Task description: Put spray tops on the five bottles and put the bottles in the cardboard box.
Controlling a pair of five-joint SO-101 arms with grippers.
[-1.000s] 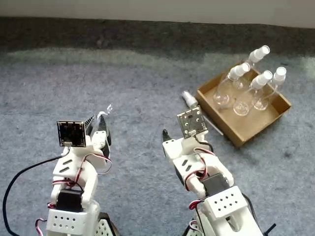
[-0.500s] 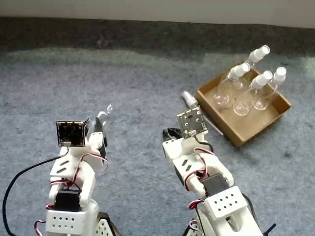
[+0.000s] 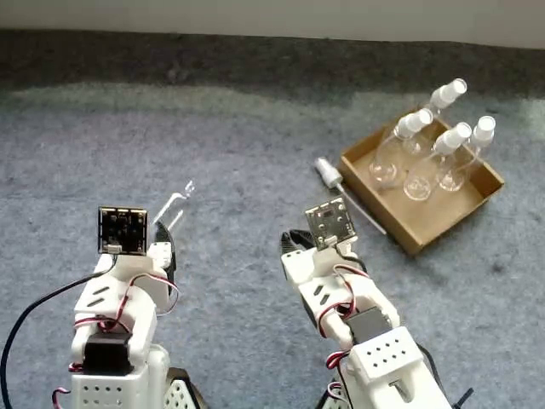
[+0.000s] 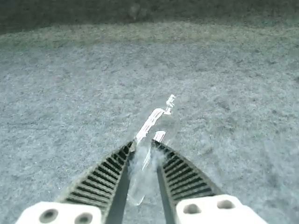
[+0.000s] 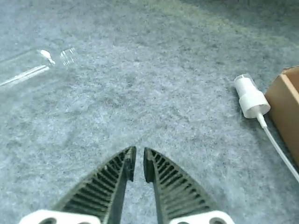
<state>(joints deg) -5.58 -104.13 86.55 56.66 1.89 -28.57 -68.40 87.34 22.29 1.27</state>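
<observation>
On the grey carpet (image 3: 238, 128), two arms side by side; my entries follow.

1. Left arm (image 3: 115, 298): folded back close to its base, wrist aimed toward the far side of the table. I note the left gripper (image 4: 142, 145) shut on nothing above a clear bottle (image 4: 150, 122). The bottle has no top, and its open neck juts out past the fingertips. The bottle lies on the carpet.

2. Right arm (image 3: 341, 298): also drawn back, wrist turned slightly away from the box. I note the right gripper (image 5: 138, 156) pressed together on nothing, its ribbed fingers almost meeting, low over the carpet.

3. Spray top (image 5: 250, 97): lying on its side on the carpet just beside the near corner of the cardboard box (image 3: 434, 213), its thin tube trailing along the box wall. It is ahead of the right gripper and apart from it.

4. Cardboard box: right of both arms, holding four capped bottles (image 3: 426, 162), which lean.
</observation>
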